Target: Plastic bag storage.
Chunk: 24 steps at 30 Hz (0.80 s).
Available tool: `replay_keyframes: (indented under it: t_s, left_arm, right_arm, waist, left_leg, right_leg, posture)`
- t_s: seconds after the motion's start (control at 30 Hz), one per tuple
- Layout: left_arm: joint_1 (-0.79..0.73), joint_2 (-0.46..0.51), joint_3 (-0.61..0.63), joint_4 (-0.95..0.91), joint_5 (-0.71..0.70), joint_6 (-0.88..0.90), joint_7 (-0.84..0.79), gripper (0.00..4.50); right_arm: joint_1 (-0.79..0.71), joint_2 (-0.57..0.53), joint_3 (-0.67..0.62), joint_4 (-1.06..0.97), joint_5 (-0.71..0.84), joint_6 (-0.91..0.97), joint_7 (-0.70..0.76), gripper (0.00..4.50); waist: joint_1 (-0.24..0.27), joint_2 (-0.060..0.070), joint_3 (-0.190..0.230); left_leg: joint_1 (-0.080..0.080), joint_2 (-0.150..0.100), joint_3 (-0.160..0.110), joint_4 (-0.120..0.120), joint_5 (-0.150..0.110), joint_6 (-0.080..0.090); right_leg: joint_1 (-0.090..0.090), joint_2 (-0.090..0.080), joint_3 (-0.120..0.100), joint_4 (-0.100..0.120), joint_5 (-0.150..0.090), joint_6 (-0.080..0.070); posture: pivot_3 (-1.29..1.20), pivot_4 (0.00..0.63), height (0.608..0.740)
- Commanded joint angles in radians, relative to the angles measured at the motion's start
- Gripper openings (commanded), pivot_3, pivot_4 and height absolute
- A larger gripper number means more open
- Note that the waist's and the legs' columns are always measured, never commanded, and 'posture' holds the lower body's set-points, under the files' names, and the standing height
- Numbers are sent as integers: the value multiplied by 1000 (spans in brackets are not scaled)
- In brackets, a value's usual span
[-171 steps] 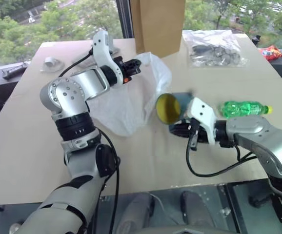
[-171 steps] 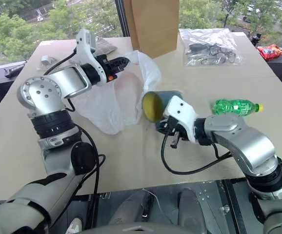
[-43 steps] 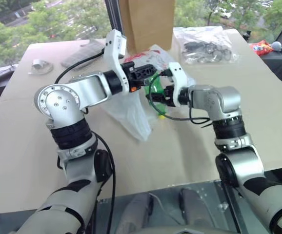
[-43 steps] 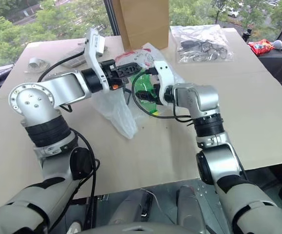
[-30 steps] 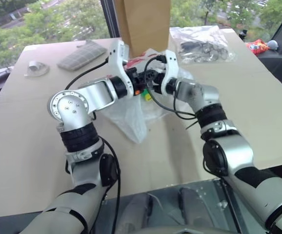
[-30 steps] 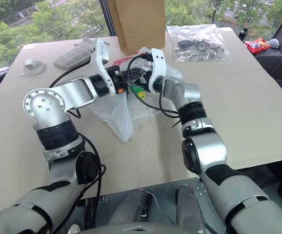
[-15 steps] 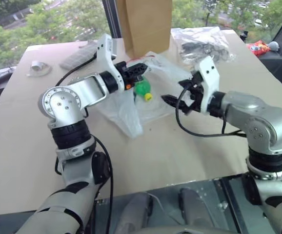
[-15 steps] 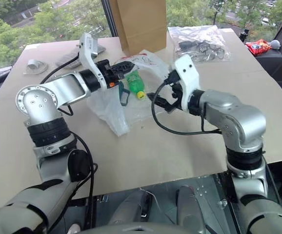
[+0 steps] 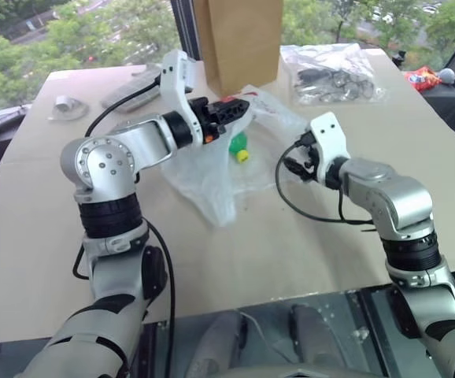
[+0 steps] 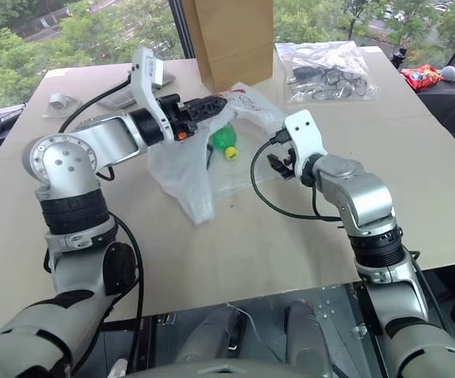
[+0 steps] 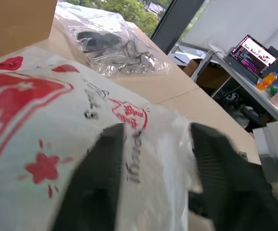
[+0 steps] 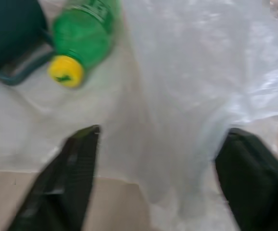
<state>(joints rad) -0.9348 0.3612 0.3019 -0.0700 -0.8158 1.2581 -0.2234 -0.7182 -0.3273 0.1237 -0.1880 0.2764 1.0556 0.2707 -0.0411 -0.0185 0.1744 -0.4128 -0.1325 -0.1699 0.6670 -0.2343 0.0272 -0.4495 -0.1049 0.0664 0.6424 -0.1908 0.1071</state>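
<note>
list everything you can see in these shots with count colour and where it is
plastic bag: one, translucent white with red print, middle of the table, top edge at the left claw
green bottle: one, green with yellow cap, lying at the bag's mouth
teal mug: one, dark teal, beside the bottle
paper bag: one, brown, upright at the table's far edge
clear bag: one, dark items inside, far right of the table
grey flat item: one, far left of the table
small clear piece: one, far left corner
table: one, tan
left claw: black fingers, at the bag's top
right claw: black fingers, open, facing the bag
</note>
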Motion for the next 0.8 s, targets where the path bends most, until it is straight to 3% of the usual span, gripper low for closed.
replay_keyframes:
  t_s: [0.03, 0.13, 0.17, 0.27, 0.43, 0.5, 0.57, 0.63, 0.8]
  left_arm:
    - [7, 22, 7, -66, -8, -40, -24, 3416]
    - [44, 76, 32, -127, -58, -73, -131, 3416]
    - [51, 102, 61, -124, -119, -35, -178, 3416]
    - [95, 215, 128, -133, -274, 55, -311, 4389]
    - [222, 397, 221, -171, -502, 196, -393, 4457]
    - [340, 484, 263, -211, -588, 242, -436, 4457]
    - [552, 541, 306, -328, -596, 258, -473, 4457]
    - [707, 547, 307, -432, -561, 206, -474, 4457]
    - [819, 465, 228, -526, -483, 62, -372, 4457]
  right_arm:
    - [-11, -13, -25, -36, -7, -32, 14, 1655]
    - [-7, -19, -72, -68, 27, -12, 34, 204]
    - [-7, -18, -89, -78, 43, -2, 41, 95]
    - [-16, -18, -131, -93, 82, 20, 60, 0]
    - [-31, -23, -165, -116, 125, 52, 79, 0]
    - [-34, -25, -168, -124, 136, 61, 83, 0]
    - [-36, -20, -176, -132, 153, 69, 83, 0]
    - [-38, -15, -184, -136, 169, 75, 84, 0]
    - [-45, -15, -187, -135, 191, 84, 83, 0]
  waist:
    - [0, 0, 0]
    - [-2, 0, 0]
    - [-2, 0, 0]
    - [-5, 1, 0]
    - [-6, 1, 1]
    - [-5, 1, 1]
    - [-9, 2, 1]
    - [-3, 2, 1]
    - [27, 2, 1]
  left_leg:
    - [0, 0, 0, 0, 0, 0]
    - [0, 0, 0, 0, 0, 0]
    - [0, 0, 0, 0, 0, 0]
    - [0, 0, 0, -1, 0, 0]
    - [0, 1, 0, -1, 0, 0]
    - [0, 1, 0, -2, 0, 0]
    - [1, 1, 1, -2, 0, 0]
    - [4, 1, 3, -7, 0, 0]
    - [16, 3, 4, -15, -2, 3]
  right_leg:
    - [0, 0, 0, 0, 0, 0]
    - [0, 0, 0, 0, 0, 0]
    - [0, 0, 0, 0, 0, 0]
    - [-1, 0, 0, 0, 0, 0]
    - [-1, 0, 0, 0, 0, 0]
    - [-1, 1, 0, 0, 0, 0]
    - [-1, 1, 1, 0, 0, 0]
    - [0, 0, 4, -1, 0, 0]
    - [8, 0, 3, -2, 0, -1]
  posture:
    - [0, 150, 740]
    - [0, 150, 740]
    - [0, 150, 740]
    - [0, 150, 740]
    - [0, 150, 740]
    - [0, 150, 740]
    - [0, 150, 740]
    - [0, 150, 740]
    - [0, 150, 740]
